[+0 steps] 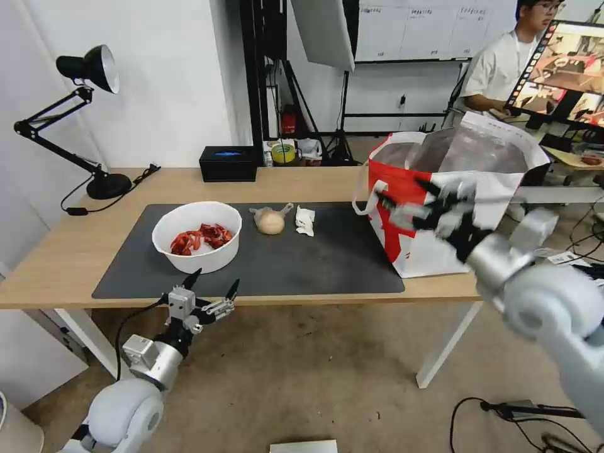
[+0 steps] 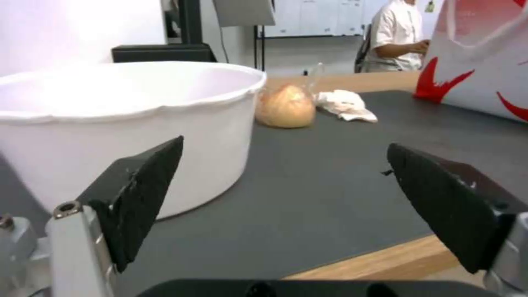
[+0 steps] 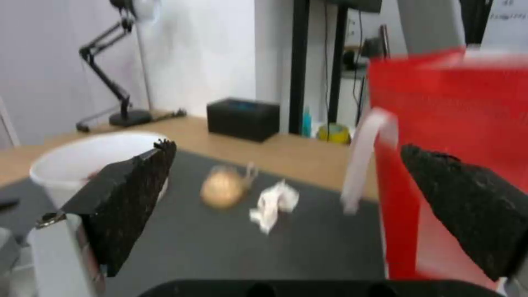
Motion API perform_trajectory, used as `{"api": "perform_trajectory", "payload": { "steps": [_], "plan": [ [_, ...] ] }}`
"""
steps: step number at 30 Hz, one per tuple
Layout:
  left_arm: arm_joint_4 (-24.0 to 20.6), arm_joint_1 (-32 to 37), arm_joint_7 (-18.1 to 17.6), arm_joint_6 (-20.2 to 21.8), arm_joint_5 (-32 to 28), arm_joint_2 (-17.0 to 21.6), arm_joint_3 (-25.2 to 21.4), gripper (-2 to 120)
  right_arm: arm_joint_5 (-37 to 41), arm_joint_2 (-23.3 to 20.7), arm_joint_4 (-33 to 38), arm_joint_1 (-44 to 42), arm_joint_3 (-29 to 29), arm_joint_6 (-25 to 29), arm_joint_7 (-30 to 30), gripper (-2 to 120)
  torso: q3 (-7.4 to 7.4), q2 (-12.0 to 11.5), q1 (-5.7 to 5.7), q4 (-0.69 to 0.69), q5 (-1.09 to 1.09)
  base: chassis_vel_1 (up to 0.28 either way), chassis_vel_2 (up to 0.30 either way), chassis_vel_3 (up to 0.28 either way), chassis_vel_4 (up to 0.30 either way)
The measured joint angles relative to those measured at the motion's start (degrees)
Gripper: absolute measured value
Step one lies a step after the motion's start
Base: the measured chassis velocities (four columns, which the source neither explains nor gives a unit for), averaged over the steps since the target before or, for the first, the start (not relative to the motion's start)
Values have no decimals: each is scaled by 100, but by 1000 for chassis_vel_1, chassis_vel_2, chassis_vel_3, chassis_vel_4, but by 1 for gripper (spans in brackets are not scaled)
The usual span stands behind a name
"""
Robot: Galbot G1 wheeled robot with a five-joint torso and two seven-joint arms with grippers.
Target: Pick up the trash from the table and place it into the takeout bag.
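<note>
Head view gives you the long light-wood counter [image 1: 302,182] with its large dark grey rectangular mat [image 1: 314,261], and you can place everything from the white round bowl of red crayfish shells [image 1: 197,235] sitting on the mat's left part. Just beside the bowl, toward the bag, lies the knotted clear bag with a beige lump [image 1: 271,221], and just beyond that the crumpled white tissue [image 1: 305,221]; the two are near each other but apart. Farther along from the bowl, at the mat's far end, the large white-and-red takeout bag with white loop handles and silver foil lining [image 1: 434,251] stands upright with its mouth open. Behind the bowl, at the counter's back edge, sits a black box with a blue top [image 1: 228,163], and a black jointed desk lamp [image 1: 82,113] stands at the back corner on the bowl's other side. Your left gripper [image 1: 212,286] hangs off the counter's near edge, just in front of the bowl, its fingers [image 2: 137,198] spread wide and empty. Your right gripper [image 1: 409,204] is raised in front of the takeout bag's red side, well away from the bowl, its fingers [image 3: 129,194] also spread wide and empty.
</note>
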Motion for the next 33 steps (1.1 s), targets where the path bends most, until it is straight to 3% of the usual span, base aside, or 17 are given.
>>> {"api": "perform_trajectory", "payload": {
  "steps": [3,6,15,20,33],
  "plan": [
    [6,55,12,-22,18,-32,-47,100,-292,111,-25,-278,-67,249,-4,100,0,0,0,1,-1,0,0,0,0],
    [46,173,54,-47,44,-74,-142,100,-824,398,-252,-768,-234,899,18,100,0,0,0,1,-1,0,0,0,0],
    [129,389,148,-79,58,-86,-347,100,-1201,858,-580,-1534,-455,1694,293,100,0,0,0,1,-1,0,0,0,0],
    [177,427,164,-81,58,-94,-389,100,-1434,1078,-746,-1901,-502,1920,316,100,0,-1,0,1,0,0,0,0,0],
    [313,503,325,-90,54,-173,-473,100,-1509,1155,-778,-1999,-626,1949,322,100,0,-1,1,1,-1,0,0,0,0]
  ]
}}
